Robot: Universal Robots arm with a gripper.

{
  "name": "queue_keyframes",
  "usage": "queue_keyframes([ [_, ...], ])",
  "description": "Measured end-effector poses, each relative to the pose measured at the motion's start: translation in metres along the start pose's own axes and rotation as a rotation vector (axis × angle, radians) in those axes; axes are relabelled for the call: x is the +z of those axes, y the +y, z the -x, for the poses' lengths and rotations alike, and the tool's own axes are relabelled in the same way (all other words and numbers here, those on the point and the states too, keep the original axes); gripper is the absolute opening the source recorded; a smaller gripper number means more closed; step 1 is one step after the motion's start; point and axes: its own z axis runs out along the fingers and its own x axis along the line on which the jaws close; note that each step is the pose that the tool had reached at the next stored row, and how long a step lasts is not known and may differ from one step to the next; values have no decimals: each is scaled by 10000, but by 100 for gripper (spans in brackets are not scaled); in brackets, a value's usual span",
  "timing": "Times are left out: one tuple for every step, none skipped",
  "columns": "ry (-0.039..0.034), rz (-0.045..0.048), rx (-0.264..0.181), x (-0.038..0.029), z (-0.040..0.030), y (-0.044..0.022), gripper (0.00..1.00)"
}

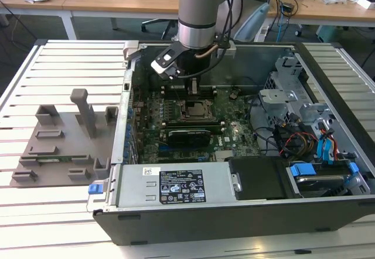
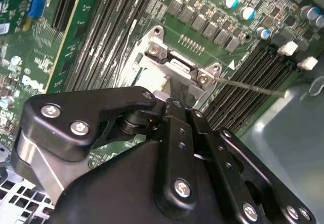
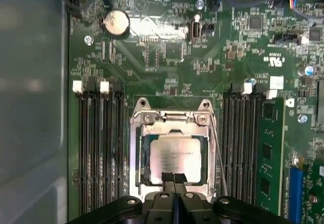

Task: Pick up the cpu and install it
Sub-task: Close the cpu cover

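Gripper [image 3: 173,177], jaws closed on nothing, tips by the cpu [image 3: 175,155]; it lies inside the socket frame [image 3: 135,155]

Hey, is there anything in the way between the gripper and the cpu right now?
Nothing visible stands between them. In the first wrist view the gripper sits right at one edge of the cpu, which lies flat inside the socket frame. Whether the fingertips actually touch the chip cannot be told.

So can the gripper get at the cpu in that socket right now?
Probably yes: the gripper hangs right over the cpu, whose top lies bare in the socket frame, with nothing between them.
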Motion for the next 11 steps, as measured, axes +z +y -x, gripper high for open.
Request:
queue_keyframes([
  [1,0,0,6,-1,-8,11],
  [0,0,1,69,-6,-62,11],
  [-3,-2,-1,97,-8,-77,11],
  [0,1,1,100,-7,-39,11],
  [2,3,1,100,-8,-17,11],
  [0,1,0,100,-7,4,11],
  [0,1,-1,99,-7,20,11],
  [1,3,-2,97,-6,41,11],
  [3,4,-1,93,-6,56,11],
  [1,1,-1,77,-5,69,11],
  [0,-1,-1,64,-3,74,11],
])
